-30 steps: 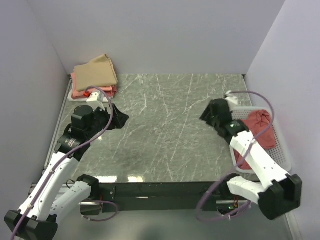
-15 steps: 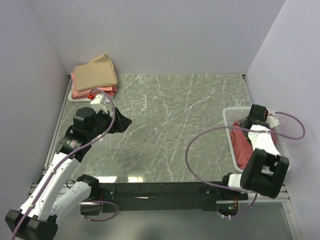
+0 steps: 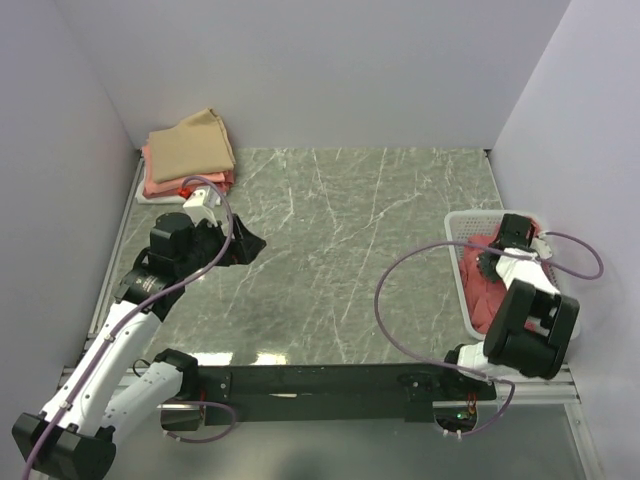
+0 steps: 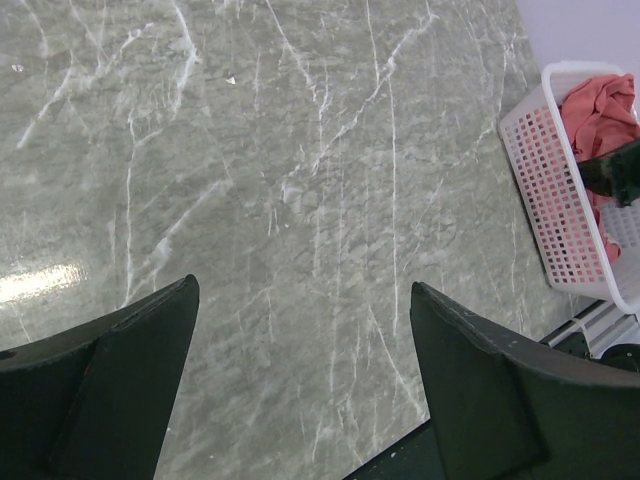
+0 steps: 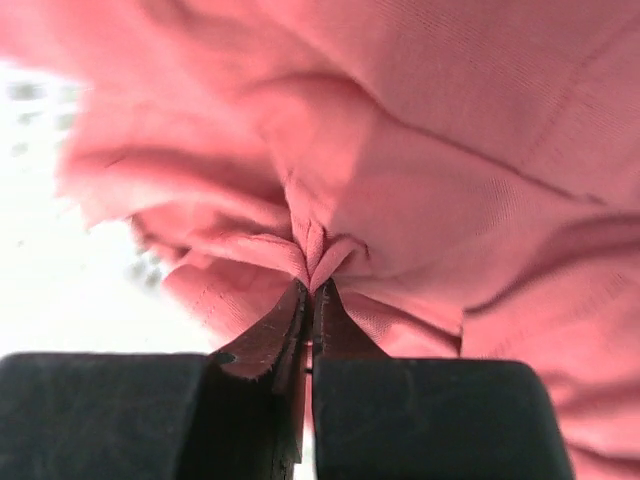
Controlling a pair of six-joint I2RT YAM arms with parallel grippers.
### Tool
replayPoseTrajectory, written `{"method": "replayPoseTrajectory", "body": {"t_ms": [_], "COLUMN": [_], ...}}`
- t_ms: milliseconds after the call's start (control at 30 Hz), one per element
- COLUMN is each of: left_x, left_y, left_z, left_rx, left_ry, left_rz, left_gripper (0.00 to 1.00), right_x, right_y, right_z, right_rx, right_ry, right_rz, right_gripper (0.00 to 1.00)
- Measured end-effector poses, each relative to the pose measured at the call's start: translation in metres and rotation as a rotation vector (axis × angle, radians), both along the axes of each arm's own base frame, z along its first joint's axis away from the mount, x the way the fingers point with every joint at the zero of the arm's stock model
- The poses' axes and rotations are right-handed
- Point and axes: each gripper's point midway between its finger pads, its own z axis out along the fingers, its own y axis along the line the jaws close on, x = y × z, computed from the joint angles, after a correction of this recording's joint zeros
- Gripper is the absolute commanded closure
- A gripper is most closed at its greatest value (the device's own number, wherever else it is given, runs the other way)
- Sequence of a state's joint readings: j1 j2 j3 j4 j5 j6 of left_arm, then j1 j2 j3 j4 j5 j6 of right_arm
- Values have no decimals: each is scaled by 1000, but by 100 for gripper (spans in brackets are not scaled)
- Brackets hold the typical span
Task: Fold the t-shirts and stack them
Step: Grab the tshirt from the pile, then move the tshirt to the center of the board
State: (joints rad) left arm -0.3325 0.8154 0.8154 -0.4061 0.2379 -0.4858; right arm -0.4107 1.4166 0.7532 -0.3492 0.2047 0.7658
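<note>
1. The right gripper reaches down into the white perforated basket. Its jaws are pressed together on a small pleat of the salmon-red shirt. The pinched cloth gathers into folds right at the fingertips and rises above them.
2. The rest of that shirt lies crumpled in the basket, filling most of the right wrist view. From above it shows as a red heap under and around the right arm's wrist.
3. The left gripper hangs over the left part of the table with its jaws spread wide and nothing between them. Only the veined grey-green table top shows between the two fingers. It is well apart from the salmon-red shirt.
4. The stack of folded shirts sits in the far left corner. The tan shirt is on top, lying slightly askew. The salmon-pink shirt is beneath it, and a white edge shows at the bottom. The left gripper is near this stack, on its near side, and not touching it.
5. The basket stands at the right edge of the table, just beside the right wall. In the left wrist view it sits at the far right, with the right wall just beyond it.
6. The stack lies close to the left and back walls. The marbled top runs from the stack across to the basket.
7. The right arm's purple cable loops out over the near right part of the table, beside the basket.
</note>
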Motion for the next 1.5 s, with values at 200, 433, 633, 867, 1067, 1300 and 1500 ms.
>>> {"method": "replayPoseTrajectory", "body": {"t_ms": [200, 433, 633, 867, 1067, 1300, 1500], "left_x": [0, 2, 5, 5, 7, 8, 8], "left_y": [0, 0, -1, -1, 0, 0, 0], "left_z": [0, -3, -2, -1, 2, 6, 6], "left_rx": [-1, 1, 0, -14, -18, -24, -29], "left_ry": [1, 15, 16, 21, 9, -5, -2], "left_rz": [1, 5, 10, 18, 33, 37, 40], "left_gripper": [9, 9, 8, 8, 8, 7, 8], "right_x": [-1, 17, 22, -7, -40, -44, -30], "right_y": [1, 11, 53, 167, 227, 271, 293], "right_z": [62, 193, 336, 469, 509, 536, 562], "right_rx": [-71, -153, -216, -171, -78, -7, 15], "right_ry": [-135, -394, -707, -1063, -1214, -1256, -1280], "right_rz": [34, 139, 312, 697, 930, 1102, 1156], "right_gripper": [100, 100, 100, 100, 100, 100, 100]}}
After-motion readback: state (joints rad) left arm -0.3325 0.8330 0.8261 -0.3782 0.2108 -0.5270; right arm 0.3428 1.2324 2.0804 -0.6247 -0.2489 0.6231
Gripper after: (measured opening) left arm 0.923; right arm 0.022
